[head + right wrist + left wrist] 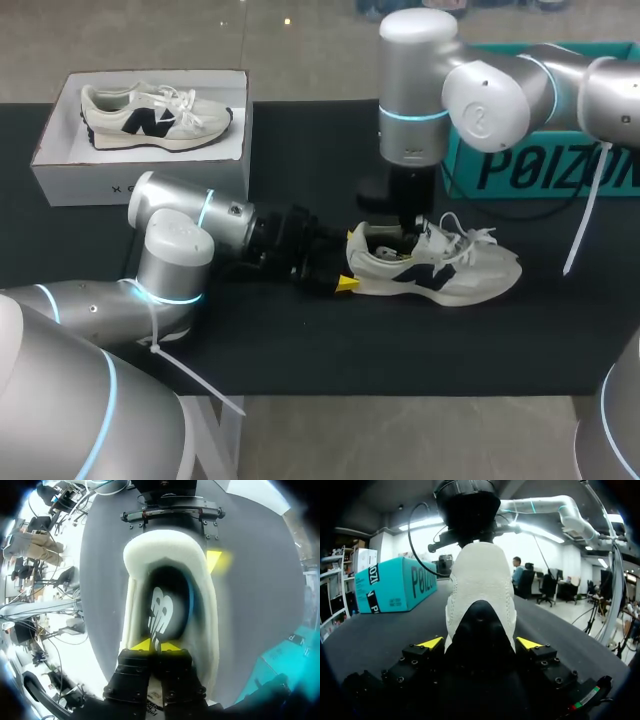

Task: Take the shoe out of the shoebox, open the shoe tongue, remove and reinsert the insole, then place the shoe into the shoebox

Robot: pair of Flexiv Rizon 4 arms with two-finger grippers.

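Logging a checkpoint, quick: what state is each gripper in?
Left gripper: closed on the shoe heel.
Right gripper: jaws closed inside the shoe; grip on the insole cannot be told.

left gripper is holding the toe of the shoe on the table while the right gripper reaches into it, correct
Not the toe: the left gripper holds the heel of the shoe, as the left wrist view shows. The right gripper does reach into it.
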